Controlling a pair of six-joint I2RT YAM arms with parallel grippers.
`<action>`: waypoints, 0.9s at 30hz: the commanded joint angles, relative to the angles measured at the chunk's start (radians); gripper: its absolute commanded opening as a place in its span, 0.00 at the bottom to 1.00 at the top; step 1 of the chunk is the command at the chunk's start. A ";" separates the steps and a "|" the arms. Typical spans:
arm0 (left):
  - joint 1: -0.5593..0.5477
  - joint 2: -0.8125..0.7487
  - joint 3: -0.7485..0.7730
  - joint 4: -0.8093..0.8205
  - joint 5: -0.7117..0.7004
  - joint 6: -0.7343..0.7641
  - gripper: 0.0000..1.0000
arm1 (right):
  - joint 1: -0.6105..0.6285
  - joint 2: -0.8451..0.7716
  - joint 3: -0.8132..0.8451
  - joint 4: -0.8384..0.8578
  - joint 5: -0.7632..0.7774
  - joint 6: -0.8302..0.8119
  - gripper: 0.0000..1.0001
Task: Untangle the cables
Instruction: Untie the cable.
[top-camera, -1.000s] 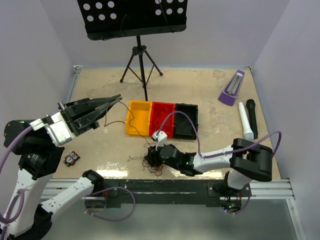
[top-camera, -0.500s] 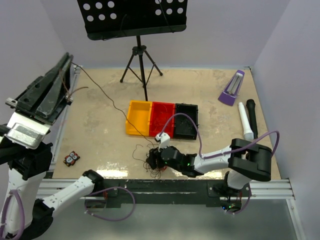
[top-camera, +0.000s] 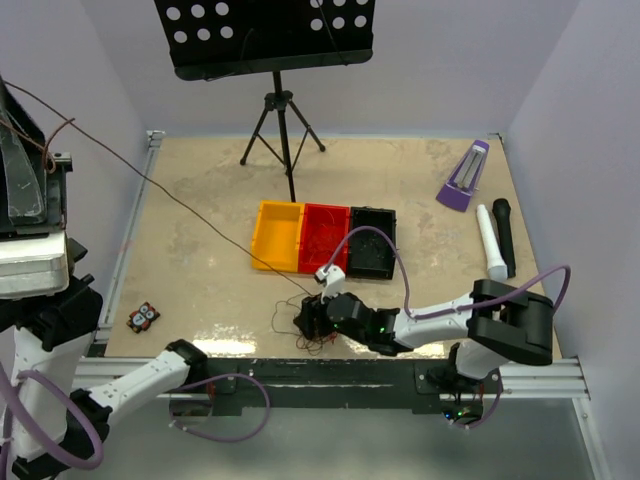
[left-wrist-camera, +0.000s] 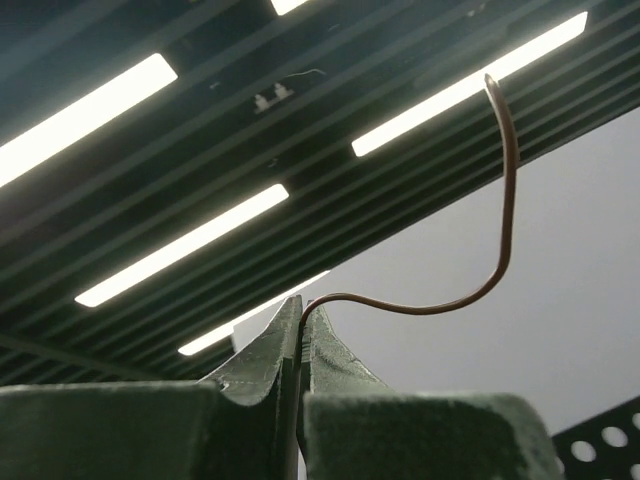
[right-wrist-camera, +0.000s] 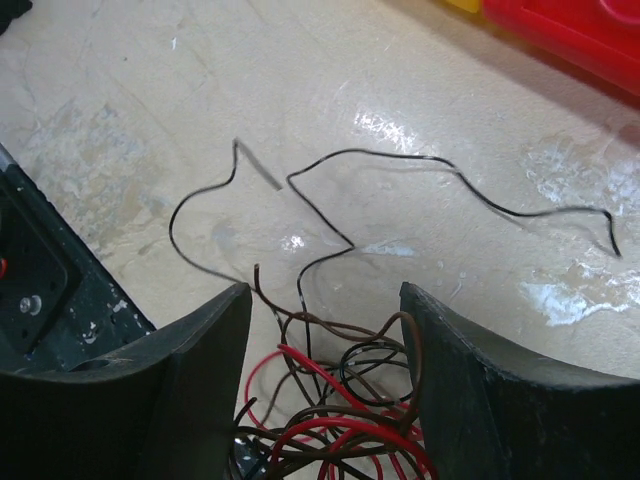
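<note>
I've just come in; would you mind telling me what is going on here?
Two arms are untangling a clump of thin red and black wires. The left gripper, raised high at the left, is shut on a brown wire that runs down in a long line to the clump on the table. The right gripper sits low over the clump, with its jaws open on either side and gripping nothing.

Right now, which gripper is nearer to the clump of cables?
Right. The right gripper is open over the clump; the left gripper is raised far left of it, shut on one wire.
</note>
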 joint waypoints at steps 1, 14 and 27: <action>0.002 0.020 -0.003 0.133 -0.099 0.168 0.00 | 0.003 -0.055 -0.011 -0.032 0.048 0.025 0.65; 0.004 -0.184 -0.420 -0.936 0.525 -0.066 0.00 | 0.003 -0.266 0.008 -0.041 0.057 -0.070 0.15; 0.004 -0.164 -0.661 -1.022 0.775 -0.193 0.05 | 0.003 -0.351 0.098 -0.147 0.067 -0.191 0.00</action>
